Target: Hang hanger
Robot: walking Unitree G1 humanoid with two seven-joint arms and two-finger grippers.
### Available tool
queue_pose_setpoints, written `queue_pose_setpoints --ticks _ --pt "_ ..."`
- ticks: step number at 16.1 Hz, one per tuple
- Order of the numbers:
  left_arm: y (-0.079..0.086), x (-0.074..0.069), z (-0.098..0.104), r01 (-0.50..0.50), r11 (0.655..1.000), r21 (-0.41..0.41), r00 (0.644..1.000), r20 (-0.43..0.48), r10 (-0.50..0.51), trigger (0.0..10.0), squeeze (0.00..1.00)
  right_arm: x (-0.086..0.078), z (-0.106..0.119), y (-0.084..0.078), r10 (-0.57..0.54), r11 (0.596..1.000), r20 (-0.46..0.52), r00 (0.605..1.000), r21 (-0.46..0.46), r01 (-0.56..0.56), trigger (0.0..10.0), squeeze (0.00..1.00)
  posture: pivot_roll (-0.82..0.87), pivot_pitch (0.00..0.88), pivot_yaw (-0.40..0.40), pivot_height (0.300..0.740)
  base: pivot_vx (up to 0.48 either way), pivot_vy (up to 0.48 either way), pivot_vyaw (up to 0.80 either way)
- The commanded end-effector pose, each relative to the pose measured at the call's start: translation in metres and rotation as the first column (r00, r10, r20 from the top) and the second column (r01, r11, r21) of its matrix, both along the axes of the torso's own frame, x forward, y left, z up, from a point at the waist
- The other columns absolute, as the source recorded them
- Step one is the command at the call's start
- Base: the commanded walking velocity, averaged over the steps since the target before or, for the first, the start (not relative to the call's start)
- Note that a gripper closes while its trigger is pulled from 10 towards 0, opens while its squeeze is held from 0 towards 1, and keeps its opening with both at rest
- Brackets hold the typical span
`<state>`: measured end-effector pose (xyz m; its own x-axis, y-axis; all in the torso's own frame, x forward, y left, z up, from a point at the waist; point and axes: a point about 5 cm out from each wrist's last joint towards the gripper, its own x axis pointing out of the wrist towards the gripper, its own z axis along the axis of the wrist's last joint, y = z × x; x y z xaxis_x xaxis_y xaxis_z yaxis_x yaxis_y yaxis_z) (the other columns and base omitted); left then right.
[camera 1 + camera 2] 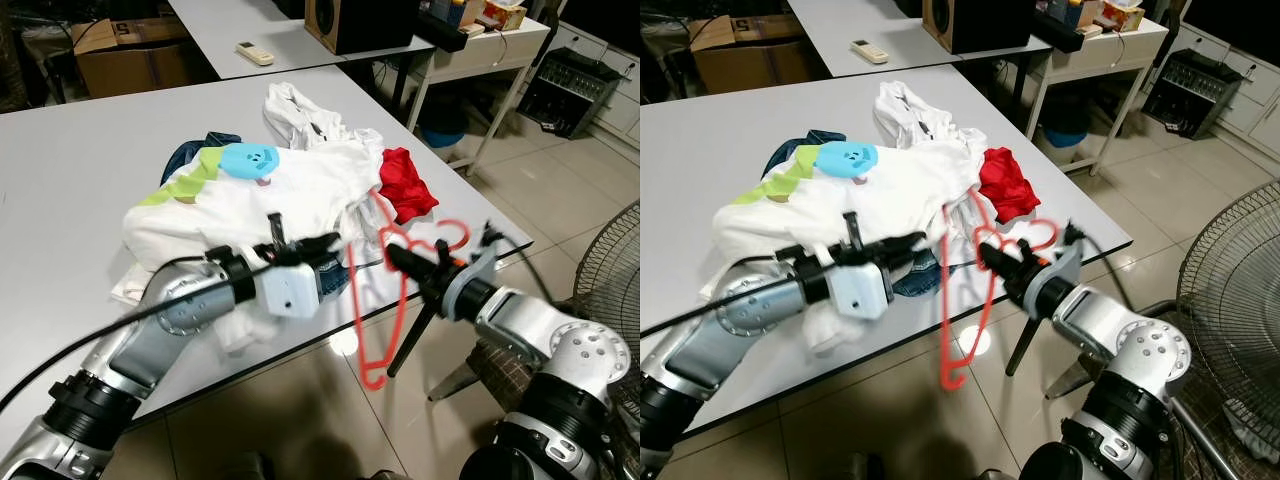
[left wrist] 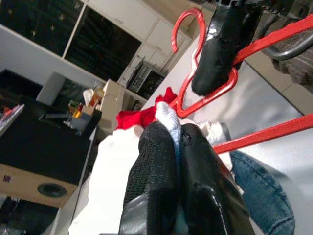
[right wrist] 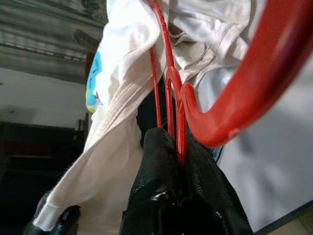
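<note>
Hanger: red hanger [image 1: 378,300] held at its neck, its hook near the table's front edge, its body hanging below the table edge over the floor.
Right gripper: right gripper [image 1: 392,257] has both black fingers [image 3: 161,161] pressed together on the hanger's red wire.
Left gripper: left gripper [image 1: 330,242] has its fingers pinched on white fabric of the white shirt [image 1: 300,180], just beside the hanger.
Table: grey table [image 1: 90,160] carries a heap of clothes.
Clothes: white shirt on top, red garment [image 1: 405,185] at the robot's right, blue jeans [image 2: 259,186] beneath.
Floor: pale tiled floor [image 1: 540,190] with a standing fan [image 1: 1230,290] at the right.
</note>
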<state>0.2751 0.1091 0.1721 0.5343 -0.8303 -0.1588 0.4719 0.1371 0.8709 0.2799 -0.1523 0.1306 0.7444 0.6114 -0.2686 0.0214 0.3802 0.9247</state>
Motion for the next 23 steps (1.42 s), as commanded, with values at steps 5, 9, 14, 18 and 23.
queue_pose_setpoints --ticks 5,9,14,18,23 --pt "0.001 -0.017 0.007 0.148 0.989 0.012 0.988 0.032 -0.148 0.0 0.0 -0.003 -0.005 -0.011 0.064 0.994 -0.038 0.997 0.087 -0.061 10.0 0.0 0.05 0.044 -0.047 0.74 0.0 0.0 0.0" --pt "0.029 -0.022 0.004 0.166 0.979 0.115 0.986 -0.044 -0.162 0.0 0.0 0.006 0.013 -0.028 -0.008 0.994 0.078 0.997 0.108 -0.001 10.0 0.0 0.07 0.048 -0.058 0.74 0.0 0.0 0.0" --pt "0.022 -0.033 -0.013 0.23 0.962 0.144 0.969 -0.125 -0.213 0.0 0.0 0.013 0.03 -0.03 0.011 0.987 0.165 0.986 0.159 -0.037 10.0 0.0 0.07 0.046 -0.055 0.74 0.0 0.0 0.0" --pt "0.004 -0.026 -0.004 0.249 0.962 0.112 0.968 -0.054 -0.244 0.0 0.0 0.006 0.005 0.002 0.149 0.986 0.026 0.988 0.072 -0.151 10.0 0.0 0.07 0.044 -0.053 0.74 0.0 0.0 0.0" --pt "-0.019 -0.028 -0.001 0.313 0.946 0.083 0.95 -0.022 -0.312 0.0 0.0 0.021 -0.008 0.009 0.073 0.997 -0.076 0.994 0.033 -0.071 10.0 0.0 0.07 0.042 -0.052 0.74 0.0 0.0 0.0"
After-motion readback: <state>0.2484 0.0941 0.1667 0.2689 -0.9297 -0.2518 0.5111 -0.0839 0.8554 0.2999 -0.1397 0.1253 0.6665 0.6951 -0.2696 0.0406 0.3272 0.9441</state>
